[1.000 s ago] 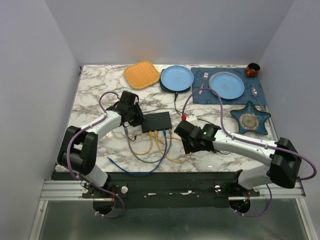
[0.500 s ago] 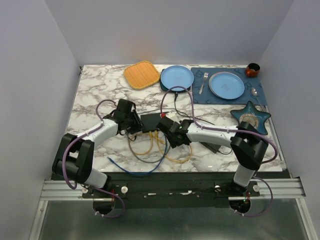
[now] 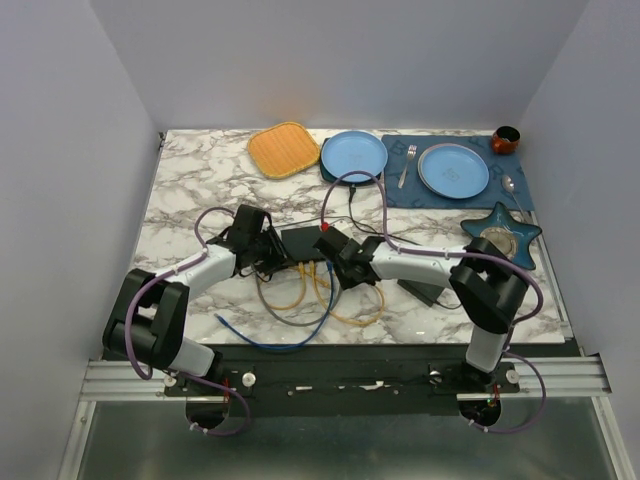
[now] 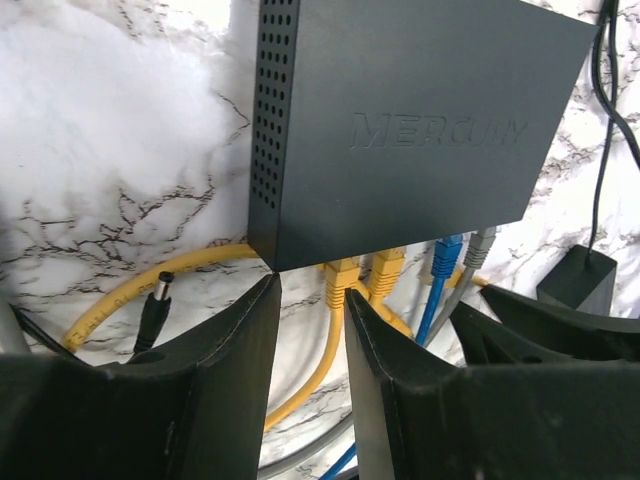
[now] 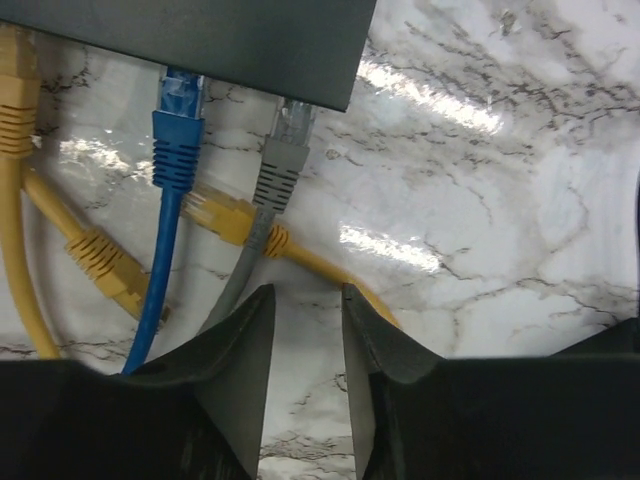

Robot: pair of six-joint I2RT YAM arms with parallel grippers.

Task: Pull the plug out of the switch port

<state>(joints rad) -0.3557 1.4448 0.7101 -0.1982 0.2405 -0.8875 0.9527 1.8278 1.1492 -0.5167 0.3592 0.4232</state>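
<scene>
Right hand [image 5: 305, 292] has slid up to the MERCURY-marked switch [image 4: 420, 130], closing near its grey plug [image 5: 285, 160]; left hand [image 4: 312, 290] still part open.

My jaws are black. The switch [image 4: 400, 130] is matte black, the tabletop [image 5: 500, 230] white with grey marble veining. I see a yellow cable [image 5: 18, 120], blue cable [image 5: 175, 160] and grey cable [image 5: 275, 180]; an orange mat [image 3: 283, 148], light-blue plate [image 3: 354, 155], navy placemat [image 3: 400, 195].

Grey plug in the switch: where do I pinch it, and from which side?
Probably the ribbed boot of the grey plug, just outside the switch, jaws across its sides. Come from the cable end, in line with it: it sticks straight out, and the blue plug sits alongside.
</scene>
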